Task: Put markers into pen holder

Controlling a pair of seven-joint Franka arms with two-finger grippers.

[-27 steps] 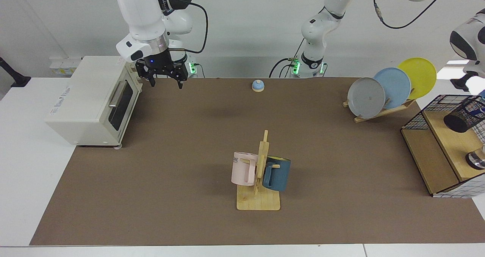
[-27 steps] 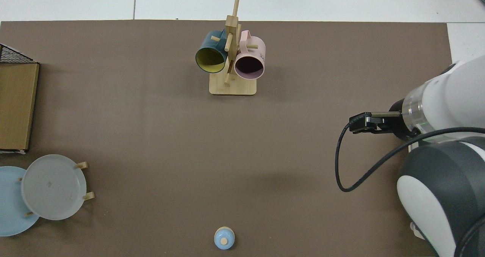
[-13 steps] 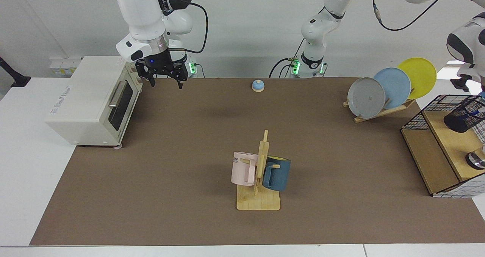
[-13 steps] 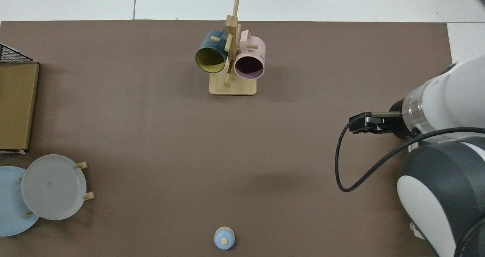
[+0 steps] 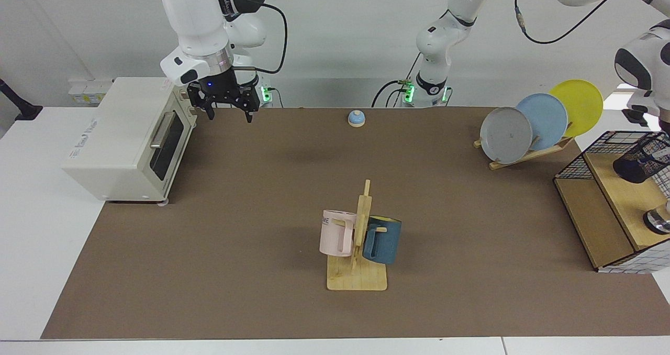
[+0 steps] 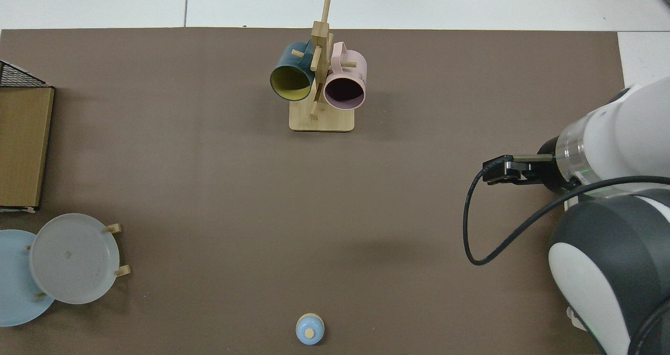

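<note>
A plain white wall (image 5: 340, 30) (evenly lit) backs a white table (image 5: 31, 250) topped by a brown mat (image 5: 261, 187).

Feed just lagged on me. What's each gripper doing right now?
Right gripper: open, empty, waiting in the air beside the toaster oven.
Left gripper: out of view past the frame edge, above the pen holder; cannot be told.

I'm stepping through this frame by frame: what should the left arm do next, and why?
Probably open the left pincer to leave its marker in the pen holder: the marker already shows inside it, and no other marker is in view. The right pincer waits open beside the toaster oven.
</note>
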